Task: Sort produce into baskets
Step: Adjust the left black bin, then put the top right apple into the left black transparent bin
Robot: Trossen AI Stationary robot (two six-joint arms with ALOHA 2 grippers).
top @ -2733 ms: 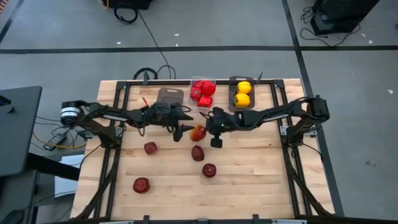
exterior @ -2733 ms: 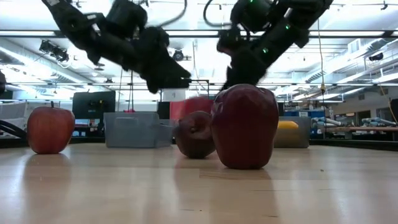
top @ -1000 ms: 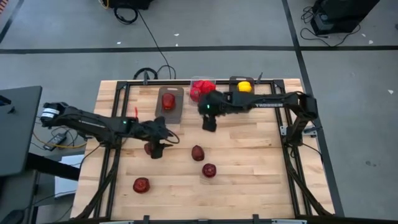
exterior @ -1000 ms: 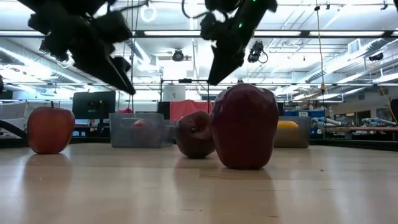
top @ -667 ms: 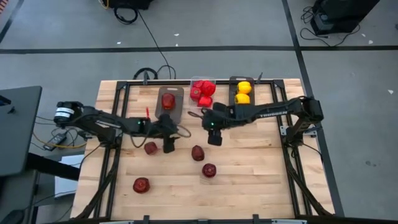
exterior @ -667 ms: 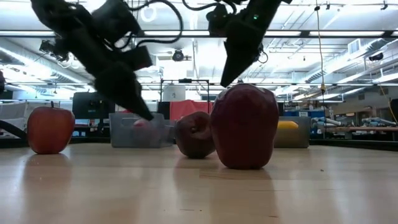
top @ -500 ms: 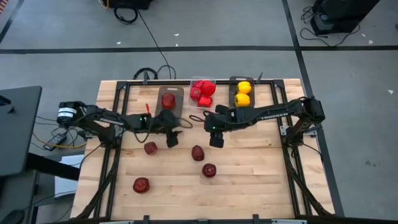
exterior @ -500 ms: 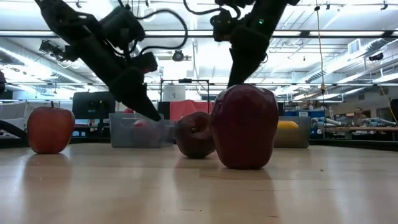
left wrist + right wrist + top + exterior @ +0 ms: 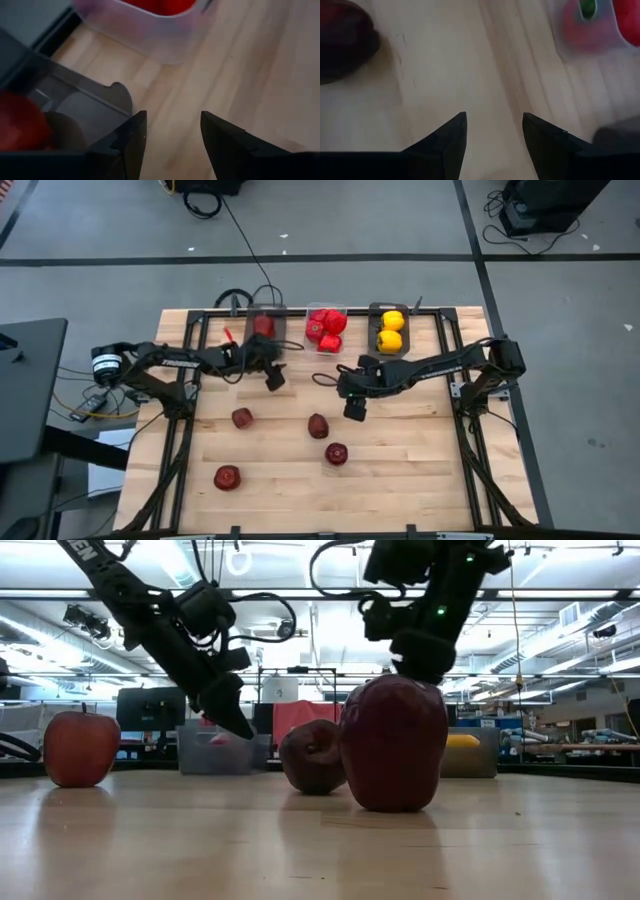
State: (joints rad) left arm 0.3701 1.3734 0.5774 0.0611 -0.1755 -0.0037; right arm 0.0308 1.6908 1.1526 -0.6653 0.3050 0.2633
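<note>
Several dark maroon apples lie loose on the wooden table: one at the left [image 9: 241, 418], one mid-table [image 9: 317, 425], one nearer [image 9: 336, 453] and one near the front left [image 9: 227, 477]. At the far edge stand a grey bin [image 9: 262, 340] holding one red apple [image 9: 263, 326], a clear bin [image 9: 326, 330] with red peppers, and a grey bin [image 9: 389, 330] with yellow peppers. My left gripper [image 9: 272, 377] hangs open and empty just in front of the left grey bin [image 9: 75, 115]. My right gripper [image 9: 353, 408] is open and empty above bare table, beside the mid-table apple [image 9: 340, 40].
Black frame rails [image 9: 190, 380] run along the table's left, right and far sides. A loose cable loop [image 9: 320, 378] hangs between the arms. In the low view the nearest apple [image 9: 393, 745] fills the middle and the right gripper [image 9: 420, 665] stands behind it.
My left gripper has gone from beside the left apple toward the table's far edge, up to the left grey bin, now empty. My right gripper has moved a little right, at about the same height over the table.
</note>
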